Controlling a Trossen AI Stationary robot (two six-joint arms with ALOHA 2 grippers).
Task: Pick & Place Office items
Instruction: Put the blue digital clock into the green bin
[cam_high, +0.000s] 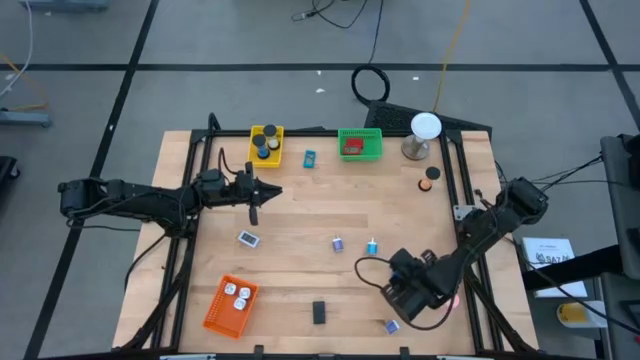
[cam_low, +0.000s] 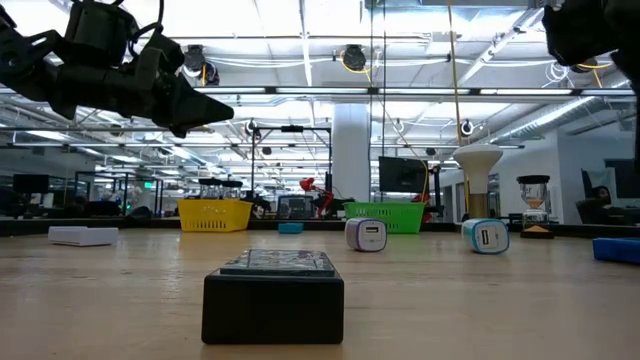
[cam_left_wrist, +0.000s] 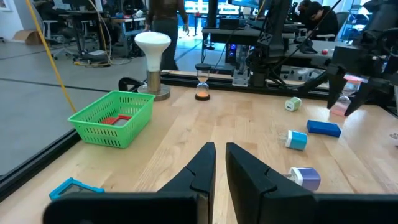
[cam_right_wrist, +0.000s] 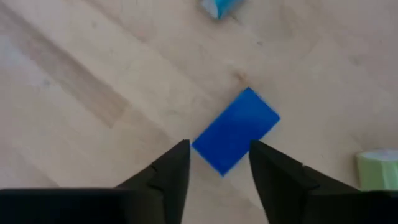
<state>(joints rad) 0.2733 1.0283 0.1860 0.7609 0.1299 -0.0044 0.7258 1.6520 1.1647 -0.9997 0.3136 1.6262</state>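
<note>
A blue block (cam_right_wrist: 236, 130) lies flat on the wooden table (cam_high: 300, 215) a little in front of its middle, right of centre (cam_high: 391, 325). My right gripper (cam_right_wrist: 219, 165) hangs just above it, pointing steeply down, open; its fingers stand to either side of the block's nearer end and touch nothing. My left gripper (cam_left_wrist: 221, 163) waits level above the table's left half (cam_high: 255, 192), shut and empty. A black block (cam_low: 273, 295), a purple USB charger, a cyan USB charger and a white piece (cam_high: 248, 239) lie loose on the table.
A yellow basket (cam_high: 266, 145) and a green basket (cam_high: 360, 144) stand at the far edge, with a blue clip (cam_high: 310, 158) between them. An orange basket (cam_high: 231, 304) sits near the front left. A white ball on a stand (cam_high: 425, 135) and a small hourglass (cam_high: 427, 178) are at the far right.
</note>
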